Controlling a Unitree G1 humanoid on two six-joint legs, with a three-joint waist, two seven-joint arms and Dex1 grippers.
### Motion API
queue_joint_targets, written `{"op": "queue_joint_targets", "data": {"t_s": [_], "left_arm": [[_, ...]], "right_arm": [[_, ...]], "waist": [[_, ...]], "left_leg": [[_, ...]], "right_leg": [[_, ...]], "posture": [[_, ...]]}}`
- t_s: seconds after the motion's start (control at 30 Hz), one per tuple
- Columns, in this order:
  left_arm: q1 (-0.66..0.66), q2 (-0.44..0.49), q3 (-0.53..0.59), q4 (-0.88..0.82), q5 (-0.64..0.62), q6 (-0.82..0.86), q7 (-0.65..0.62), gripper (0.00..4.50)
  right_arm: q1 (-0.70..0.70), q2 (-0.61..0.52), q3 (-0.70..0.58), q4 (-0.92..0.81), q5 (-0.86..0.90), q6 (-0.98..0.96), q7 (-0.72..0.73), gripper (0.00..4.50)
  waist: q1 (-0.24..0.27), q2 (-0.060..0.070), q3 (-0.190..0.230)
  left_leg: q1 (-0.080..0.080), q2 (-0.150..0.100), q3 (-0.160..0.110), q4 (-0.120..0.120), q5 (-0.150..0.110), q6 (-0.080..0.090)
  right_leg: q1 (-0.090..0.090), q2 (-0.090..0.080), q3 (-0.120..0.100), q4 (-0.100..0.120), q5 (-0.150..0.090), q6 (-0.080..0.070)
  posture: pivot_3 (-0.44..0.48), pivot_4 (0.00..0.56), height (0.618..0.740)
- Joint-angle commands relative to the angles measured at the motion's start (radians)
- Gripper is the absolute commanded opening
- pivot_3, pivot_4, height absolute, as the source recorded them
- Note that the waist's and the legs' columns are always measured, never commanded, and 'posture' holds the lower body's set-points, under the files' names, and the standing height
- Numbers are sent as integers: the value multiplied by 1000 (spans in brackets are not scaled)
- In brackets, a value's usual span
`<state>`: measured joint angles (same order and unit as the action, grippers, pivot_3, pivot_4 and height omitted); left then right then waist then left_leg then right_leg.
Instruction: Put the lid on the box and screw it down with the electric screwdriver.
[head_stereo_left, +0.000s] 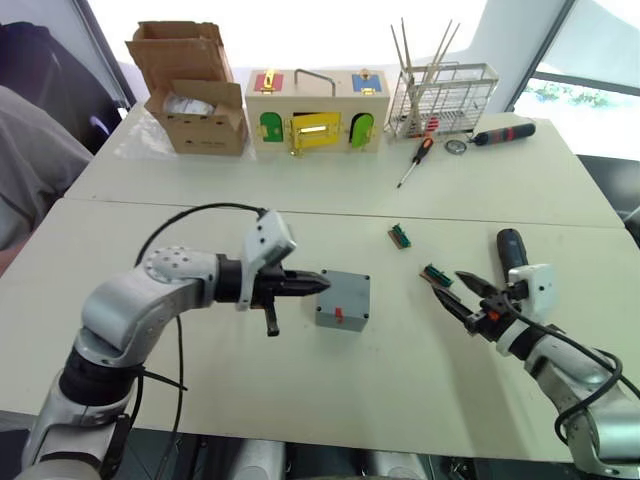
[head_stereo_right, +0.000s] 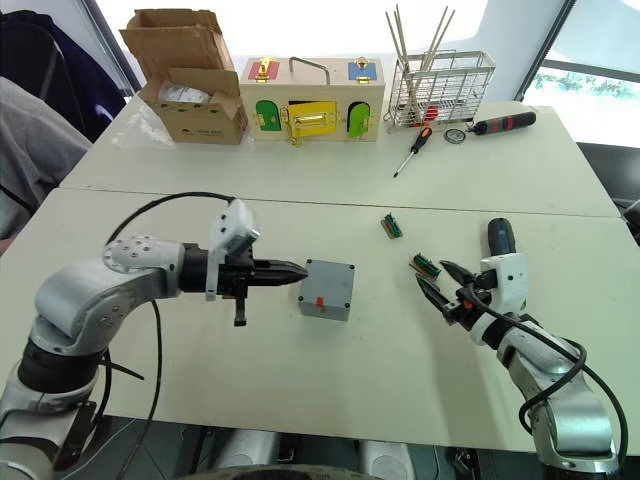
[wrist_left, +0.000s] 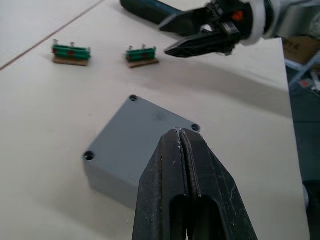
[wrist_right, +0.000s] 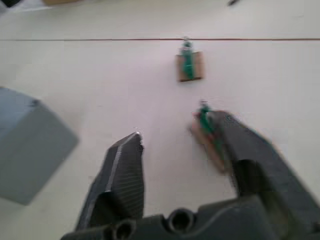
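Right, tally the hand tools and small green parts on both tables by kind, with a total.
Electric screwdriver: 1
Orange-handled screwdriver: 1
Red-and-black tool: 1
Small green parts: 2, one and another
Total: 5

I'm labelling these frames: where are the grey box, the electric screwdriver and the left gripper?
grey box (head_stereo_left: 343, 297): left eye view, on its top face.
electric screwdriver (head_stereo_left: 510, 249): left eye view, on its dark handle.
left gripper (wrist_left: 182, 137): left wrist view, at the shut fingertips.
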<state>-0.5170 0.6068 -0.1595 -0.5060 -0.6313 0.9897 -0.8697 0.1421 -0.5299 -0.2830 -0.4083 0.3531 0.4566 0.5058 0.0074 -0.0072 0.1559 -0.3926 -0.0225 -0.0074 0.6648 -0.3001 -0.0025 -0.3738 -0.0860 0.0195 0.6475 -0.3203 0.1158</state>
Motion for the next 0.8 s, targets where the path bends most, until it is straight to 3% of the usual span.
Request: {"op": "queue_joint_targets", "data": {"t_s": [0.03, 0.2, 0.3, 0.43, 0.8], "left_arm": [[-22, -14, -17, 10, 17, -41, 14, 0], [-15, -24, -31, 47, 38, -72, 21, 0], [-11, -27, -33, 56, 42, -81, 26, 0], [-7, -28, -36, 62, 45, -91, 36, 0], [21, -30, -26, 49, 44, -93, 68, 0]], "right_arm": [[-41, -17, -16, 22, -3, -29, 8, 4458], [-114, -17, 15, 111, -1, -35, 40, 4458], [-143, -18, 37, 158, -8, -47, 62, 3810], [-169, -18, 54, 209, -14, -61, 77, 2415], [-197, -12, 66, 271, -30, -90, 83, 2415]], "waist": [[-3, 0, 0], [-4, 0, 0], [-4, 0, 0], [-2, 0, 0], [-2, 0, 0]], "left_leg": [[0, 0, 0, 0, 0, 0], [0, 1, 0, 0, 0, 1], [0, 1, 0, 0, 0, 1], [0, 1, 0, 1, 0, 1], [0, 1, 0, 1, 1, -2]], "right_leg": [[0, 0, 0, 0, 0, 0], [0, 2, 0, 0, 0, 0], [0, 2, 0, 0, 0, 0], [0, 3, 0, 0, 0, 0], [0, 3, 0, 1, 0, 0]], "posture": [[0, 150, 740], [0, 150, 740], [0, 150, 740], [0, 150, 740], [0, 150, 740]]}}
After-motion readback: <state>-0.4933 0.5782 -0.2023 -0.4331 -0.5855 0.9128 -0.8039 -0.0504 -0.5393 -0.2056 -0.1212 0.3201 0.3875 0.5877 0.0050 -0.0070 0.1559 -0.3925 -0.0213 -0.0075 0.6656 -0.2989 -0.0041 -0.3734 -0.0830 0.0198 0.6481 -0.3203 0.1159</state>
